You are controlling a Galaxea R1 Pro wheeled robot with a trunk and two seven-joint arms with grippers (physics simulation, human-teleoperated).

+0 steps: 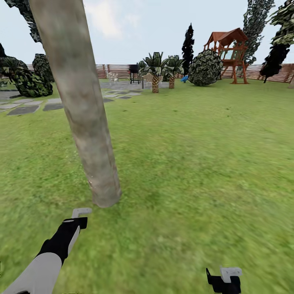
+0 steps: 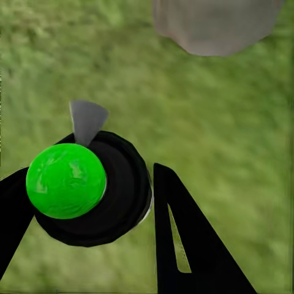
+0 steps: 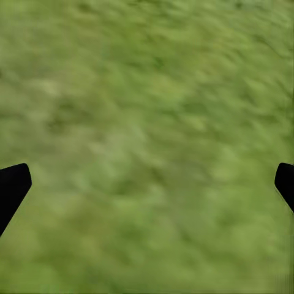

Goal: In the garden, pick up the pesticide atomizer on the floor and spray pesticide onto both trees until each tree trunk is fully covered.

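While the pesticide atomizer [image 2: 89,190], black body with green round cap and grey nozzle, sits clamped between the left gripper [image 2: 92,245] fingers, it hovers over the lawn [image 1: 196,163] just beside the base of the tree trunk [image 1: 81,106]. No readable writing on it. Right gripper [image 3: 147,184] is spread wide over bare grass, holding nothing; open lawn runs from trunk to the far fence [image 1: 114,70].

Mottled grey-tan tree trunk [image 1: 81,106]; green lawn [image 1: 196,163]; bright green ball [image 2: 65,180] on black atomizer [image 2: 110,190]; red-brown playset [image 1: 228,53].
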